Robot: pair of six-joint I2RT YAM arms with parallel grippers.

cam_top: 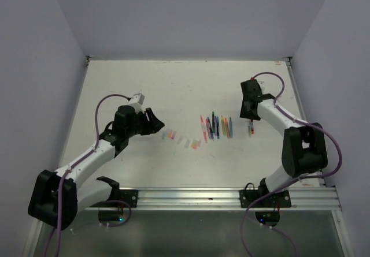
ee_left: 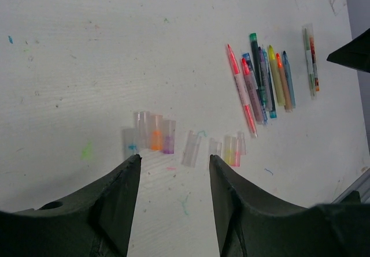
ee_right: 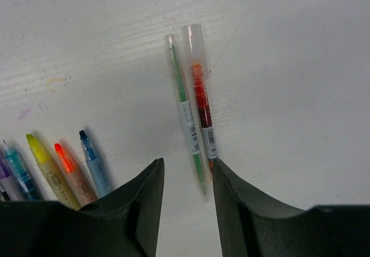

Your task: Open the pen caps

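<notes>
Left hand (ee_left: 174, 161) stands half open, empty, over loose pen caps (ee_left: 155, 137) beside pen row (ee_left: 263, 84). Right hand (ee_right: 188, 163) half open, empty, over 2 pens (ee_right: 195, 110) beside that row.

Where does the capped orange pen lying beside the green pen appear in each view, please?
Top external: capped orange pen, right of centre, apart from the pen row.
Left wrist: upper right, right of that row.
Right wrist: centre, nearly upright; row at lower left.
Shared landmark: the pen row.
</notes>
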